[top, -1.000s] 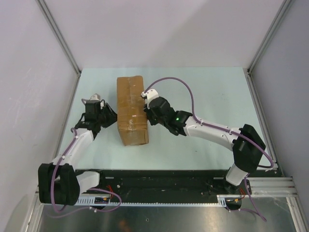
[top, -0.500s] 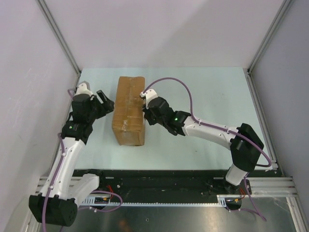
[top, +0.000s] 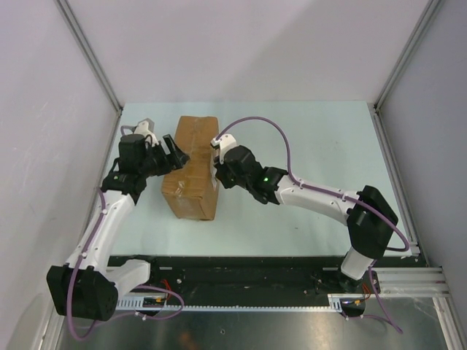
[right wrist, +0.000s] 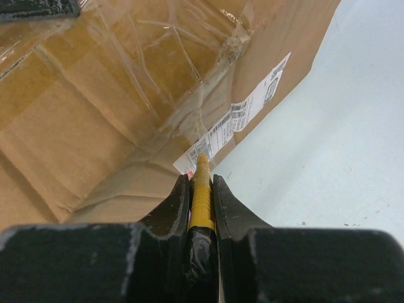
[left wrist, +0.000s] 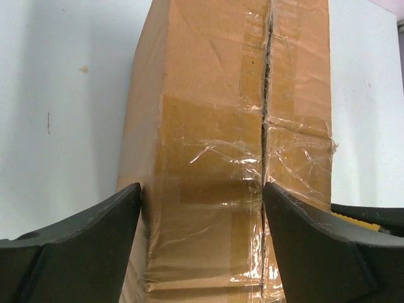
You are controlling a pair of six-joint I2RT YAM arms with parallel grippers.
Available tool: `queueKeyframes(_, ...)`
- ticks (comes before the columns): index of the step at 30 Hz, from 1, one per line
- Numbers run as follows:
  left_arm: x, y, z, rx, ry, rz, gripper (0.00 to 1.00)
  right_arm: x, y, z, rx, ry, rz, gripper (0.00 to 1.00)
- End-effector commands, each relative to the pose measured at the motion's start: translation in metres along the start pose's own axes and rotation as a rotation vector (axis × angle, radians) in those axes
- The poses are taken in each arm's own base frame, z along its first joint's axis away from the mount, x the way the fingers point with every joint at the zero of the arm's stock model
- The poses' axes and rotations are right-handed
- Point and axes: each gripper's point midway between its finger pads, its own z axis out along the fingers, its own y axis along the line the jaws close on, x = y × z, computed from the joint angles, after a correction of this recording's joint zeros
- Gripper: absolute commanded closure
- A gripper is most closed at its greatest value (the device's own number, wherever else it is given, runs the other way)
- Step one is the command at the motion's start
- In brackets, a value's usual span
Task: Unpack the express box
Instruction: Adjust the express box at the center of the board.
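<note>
The express box, a brown taped carton, lies lengthwise in mid-table, its near end skewed left. Its top seam is slit open along the tape. My left gripper hovers over the box's left half, open wide. In the left wrist view one finger is at the box's left edge and the other finger is by the seam. My right gripper is shut on a yellow utility knife, whose tip points at the box's right side beside the white label.
The pale green table is walled by grey panels with metal frame posts at left and right. A black rail runs along the near edge by the arm bases. The right arm's purple cable arcs above the box's right side.
My left gripper swung from the box's left side up over its top and opened wider. The box's near end slid left a little. The right gripper stayed against the box's right side.
</note>
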Motion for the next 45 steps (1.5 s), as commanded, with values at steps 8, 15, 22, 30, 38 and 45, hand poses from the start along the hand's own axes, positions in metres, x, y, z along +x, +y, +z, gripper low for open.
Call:
queueKeyframes(8,0.030,-0.003,0.007,0.081,0.093,0.075,0.30,-0.076,-0.002,-0.054,-0.044,-0.202,-0.090,1.00)
queueKeyframes(15,0.053,0.003,0.010,0.091,0.159,0.068,0.34,-0.121,0.050,-0.135,-0.321,-0.381,-0.313,1.00)
queueKeyframes(22,0.063,0.002,0.011,0.119,0.194,0.081,0.42,-0.097,0.102,-0.134,-0.412,-0.383,-0.550,1.00)
queueKeyframes(30,0.074,0.012,0.012,0.096,0.209,0.104,0.44,-0.091,0.146,-0.125,-0.435,-0.434,-0.683,1.00)
queueKeyframes(38,0.069,0.015,0.011,0.080,0.189,0.114,0.44,-0.094,0.158,-0.112,-0.332,-0.484,-0.755,1.00)
queueKeyframes(45,0.073,0.020,0.012,0.067,0.196,0.121,0.43,-0.086,0.156,-0.098,-0.294,-0.466,-0.812,1.00)
